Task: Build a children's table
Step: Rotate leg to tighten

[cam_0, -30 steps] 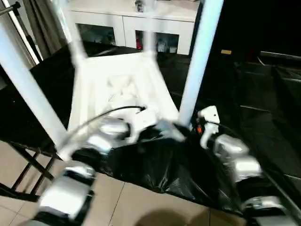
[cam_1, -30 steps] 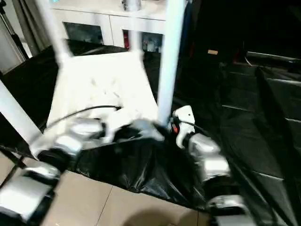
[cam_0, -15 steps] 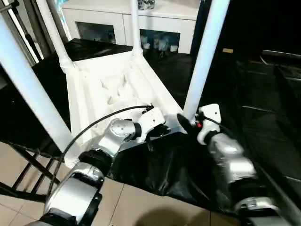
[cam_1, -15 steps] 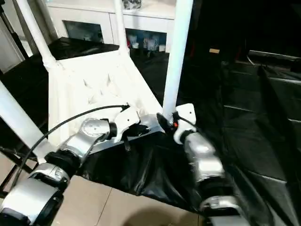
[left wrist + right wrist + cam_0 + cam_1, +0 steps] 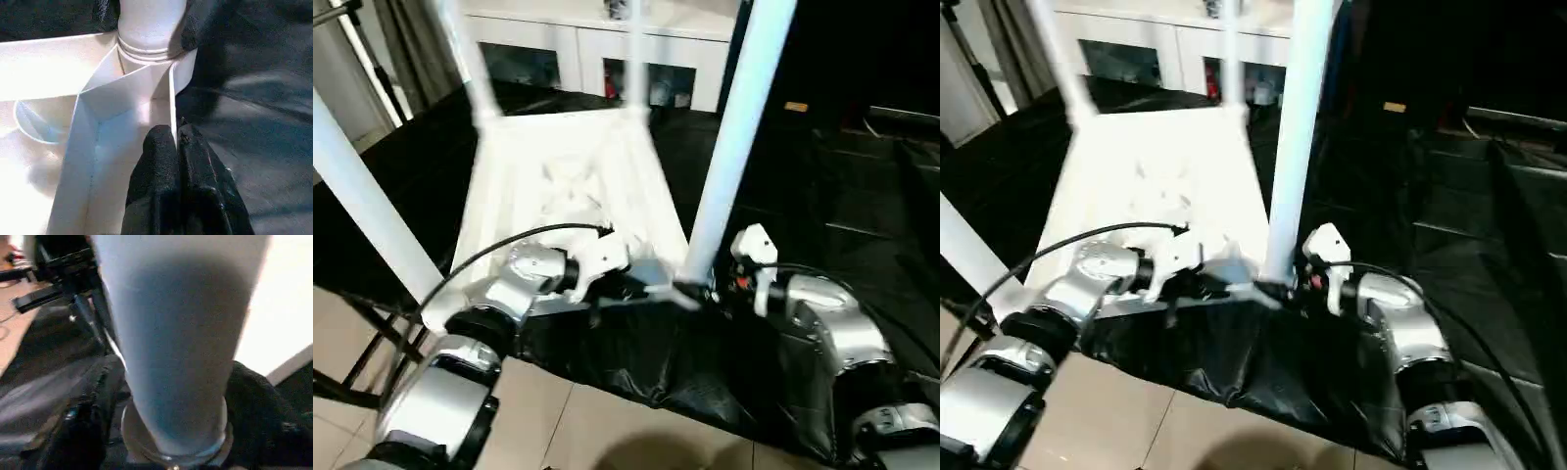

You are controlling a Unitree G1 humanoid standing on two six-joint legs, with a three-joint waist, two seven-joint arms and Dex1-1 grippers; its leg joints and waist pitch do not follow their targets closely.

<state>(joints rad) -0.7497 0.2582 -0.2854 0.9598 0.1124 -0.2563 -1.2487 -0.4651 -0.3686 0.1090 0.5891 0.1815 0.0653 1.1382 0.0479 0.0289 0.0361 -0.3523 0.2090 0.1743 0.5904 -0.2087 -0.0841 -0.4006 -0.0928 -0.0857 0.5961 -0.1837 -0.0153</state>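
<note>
Upside down on black sheeting: white plastic table, underside showing, ribbed with raised ridges across the middle and a thin upright rim round the edge. Four long white tubular legs rising from round corner sockets. Nearest on the left, a thick leg slanting up and out of view; farther back, two thinner-looking legs at the far corners, blurred.

Left gripper at the near rim of the table, black fingers pressed close together with the thin rim wall pinched between them. Just beyond the fingertips, the corner socket, a round collar with a couple of grooves, the rim walls meeting it in a sharp angle. Black cable looping from the silver forearm over the table.

Right gripper at the foot of the near right leg, one black finger on either side of the tube, spread wide enough to straddle it and touching or nearly touching its sides; firm grip or not, cannot tell. Collar of the socket directly below, between the fingers.

Behind the table, white cabinet with glass doors. Pale floor tiles below the sheeting's near edge.
</note>
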